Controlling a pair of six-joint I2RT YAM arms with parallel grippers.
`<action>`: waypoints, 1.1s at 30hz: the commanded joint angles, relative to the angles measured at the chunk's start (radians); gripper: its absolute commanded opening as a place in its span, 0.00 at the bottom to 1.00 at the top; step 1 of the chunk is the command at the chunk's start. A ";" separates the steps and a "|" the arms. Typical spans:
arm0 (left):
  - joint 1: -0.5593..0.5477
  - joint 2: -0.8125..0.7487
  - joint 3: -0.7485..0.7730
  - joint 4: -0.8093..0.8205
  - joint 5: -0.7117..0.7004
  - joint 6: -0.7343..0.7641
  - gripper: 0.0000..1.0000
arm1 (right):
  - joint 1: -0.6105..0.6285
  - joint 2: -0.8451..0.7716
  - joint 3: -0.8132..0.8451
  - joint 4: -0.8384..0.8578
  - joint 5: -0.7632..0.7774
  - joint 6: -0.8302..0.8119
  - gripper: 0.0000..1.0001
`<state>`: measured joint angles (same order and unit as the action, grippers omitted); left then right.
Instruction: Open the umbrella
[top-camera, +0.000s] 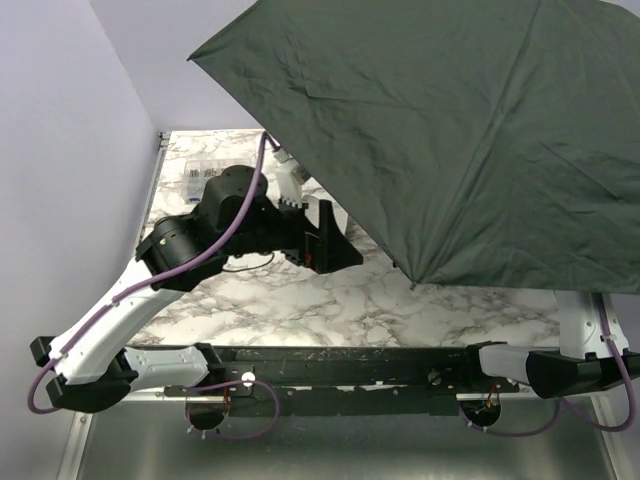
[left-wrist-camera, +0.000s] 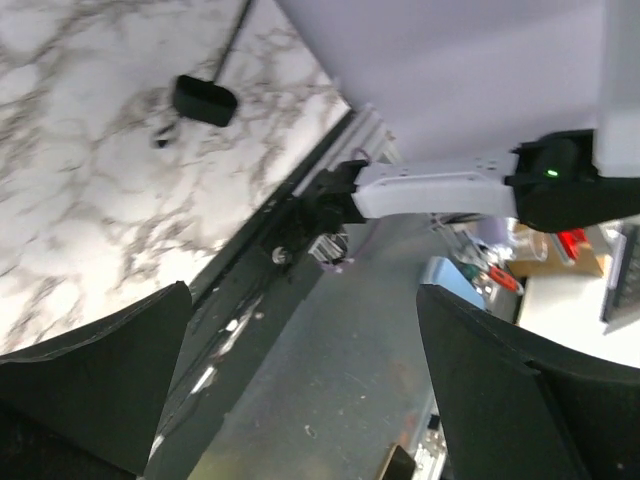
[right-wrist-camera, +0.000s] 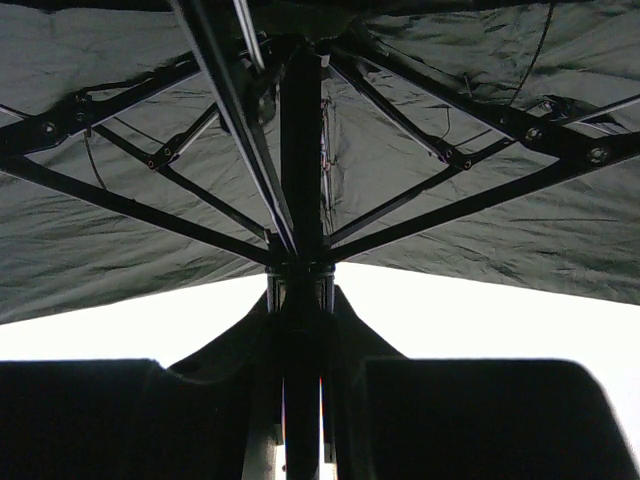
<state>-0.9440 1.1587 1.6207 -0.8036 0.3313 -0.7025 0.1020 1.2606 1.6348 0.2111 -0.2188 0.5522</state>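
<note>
The umbrella (top-camera: 470, 130) is open; its dark charcoal canopy spreads over the upper right of the top view and hides the table beneath. In the right wrist view I look up at the canopy underside (right-wrist-camera: 480, 230), the ribs and the black shaft (right-wrist-camera: 300, 150). My right gripper (right-wrist-camera: 300, 420) is shut on the shaft just below the runner; in the top view it is hidden under the canopy. My left gripper (top-camera: 335, 242) is open and empty, beside the canopy's left edge, above the marble table (top-camera: 300, 300). Its wide-apart fingers (left-wrist-camera: 90, 390) frame the table's near edge.
A small clear compartment box (top-camera: 200, 178) lies at the back left. The umbrella's black handle on its shaft hangs over the marble. The black rail (top-camera: 330, 365) runs along the near edge. The right arm's base (left-wrist-camera: 440, 190) shows in the left wrist view. A wall stands at the left.
</note>
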 joint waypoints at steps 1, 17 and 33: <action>0.041 -0.084 -0.072 -0.134 -0.222 0.010 0.99 | 0.005 -0.020 0.004 -0.065 0.027 -0.081 0.01; 0.359 -0.273 -0.274 -0.344 -0.513 0.017 0.99 | 0.013 -0.017 -0.016 -0.324 -0.001 -0.070 0.01; 0.642 -0.326 -0.350 -0.263 -0.693 -0.021 0.98 | 0.096 -0.099 -0.261 -0.378 -0.093 -0.109 0.01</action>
<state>-0.3405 0.8829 1.3197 -1.1133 -0.2432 -0.6899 0.1837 1.2194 1.4151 -0.1925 -0.2787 0.4686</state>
